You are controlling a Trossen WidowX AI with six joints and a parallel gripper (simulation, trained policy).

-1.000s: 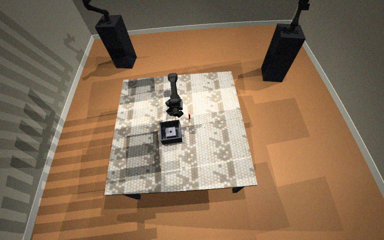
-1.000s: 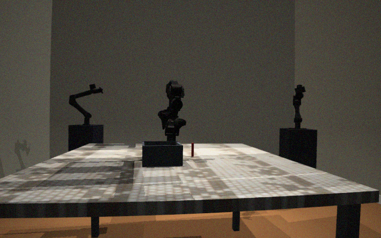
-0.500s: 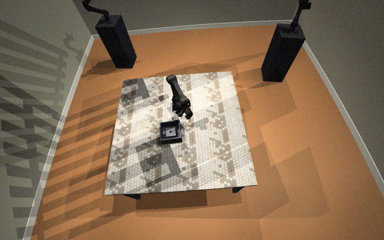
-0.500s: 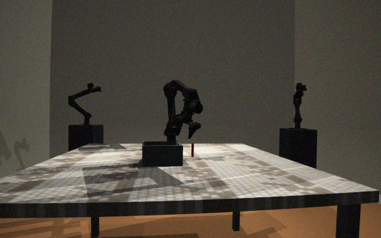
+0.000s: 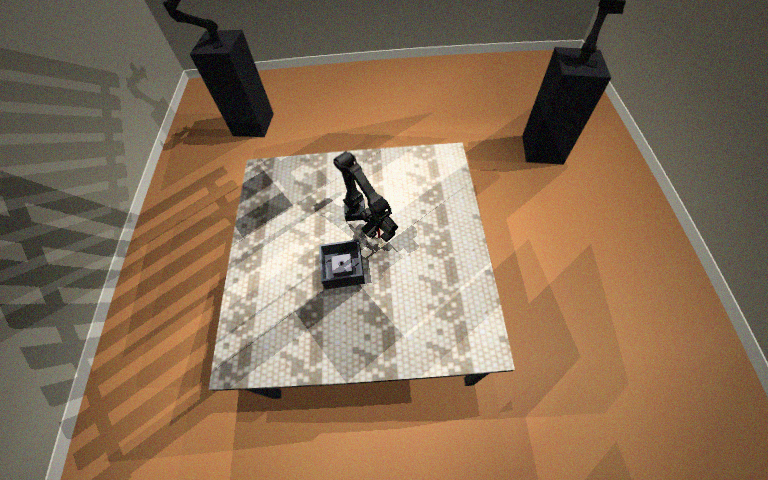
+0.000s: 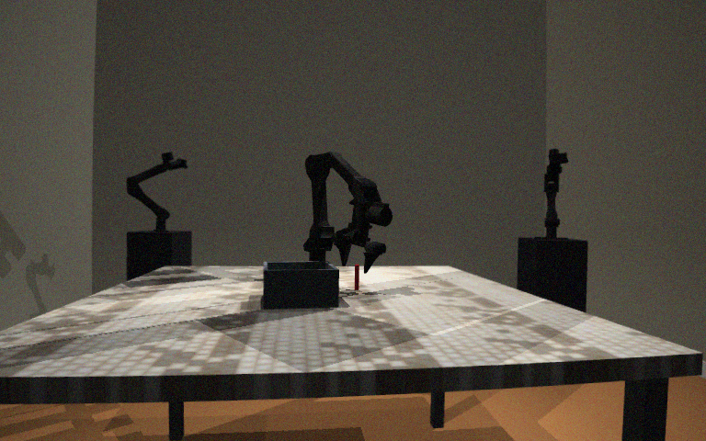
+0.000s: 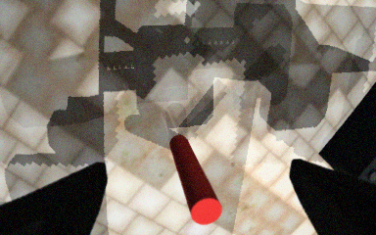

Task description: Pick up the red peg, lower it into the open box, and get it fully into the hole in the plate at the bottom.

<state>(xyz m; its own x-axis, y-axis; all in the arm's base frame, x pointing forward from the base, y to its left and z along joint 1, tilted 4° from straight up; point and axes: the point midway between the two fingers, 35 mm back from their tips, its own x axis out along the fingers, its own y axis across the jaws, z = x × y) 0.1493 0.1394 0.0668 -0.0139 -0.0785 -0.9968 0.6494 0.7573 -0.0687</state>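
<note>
Below pincer [image 5: 380, 230] [image 6: 355, 264] [image 7: 200, 170], red peg [image 5: 379, 232] [image 6: 357, 277] [image 7: 193, 173] stood upright on surface [image 5: 453, 339] [image 6: 468, 322] [image 7: 132, 181], roughly between fingertips; pincer wide, holding nothing.

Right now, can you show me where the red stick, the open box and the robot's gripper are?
Red peg [image 5: 379, 236] [image 6: 356, 277] [image 7: 192, 171]: top, exterior and wrist views, its side.
Open box [image 5: 343, 284] [image 6: 301, 288]: top and exterior views, front wall.
Gripper [image 6: 355, 267]: exterior view, between its fingertips.
</note>
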